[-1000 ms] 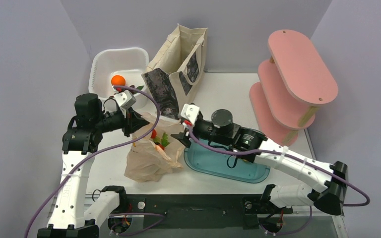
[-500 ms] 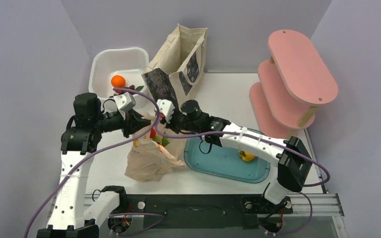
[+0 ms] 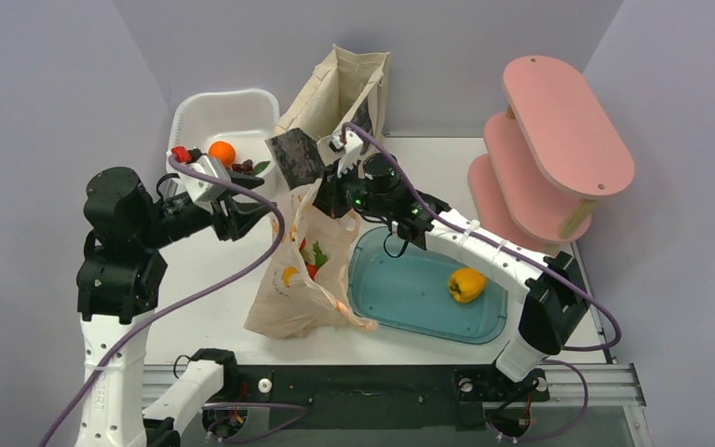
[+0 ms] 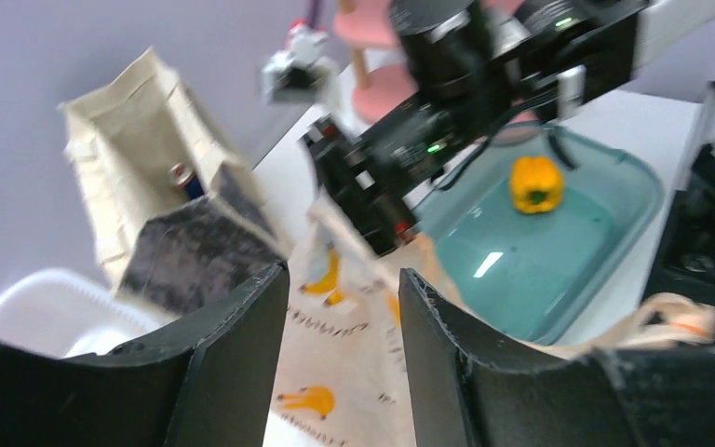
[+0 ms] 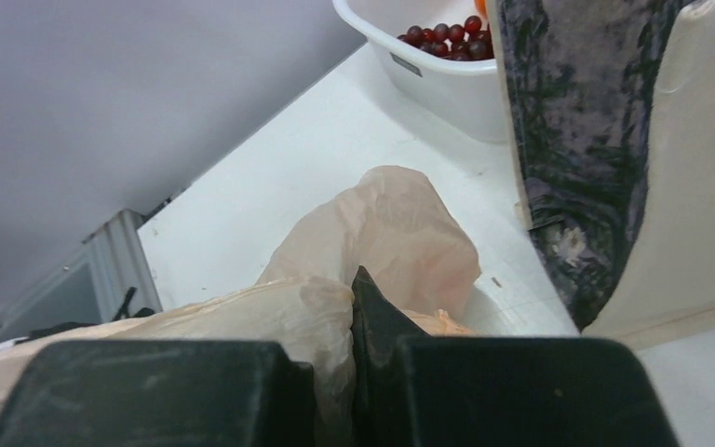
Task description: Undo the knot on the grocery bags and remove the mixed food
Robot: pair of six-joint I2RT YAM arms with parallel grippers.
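Right jaws pinch top of plastic bag (image 3: 298,298), which hangs below them. Left jaws part-open, empty, beside it. Knot: cannot tell if undone. Food (image 3: 309,259) inside bag, can (image 4: 182,177) in tote (image 3: 335,93): unloading outstanding.

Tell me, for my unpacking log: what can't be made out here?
- Top view: crinkled film of the plastic bag hides most of its contents.
- Top view: walls of the tote hide its inside; left wrist view shows only a blurred can.
- Right wrist view: the right gripper, shut on the plastic bag, hides any knot.
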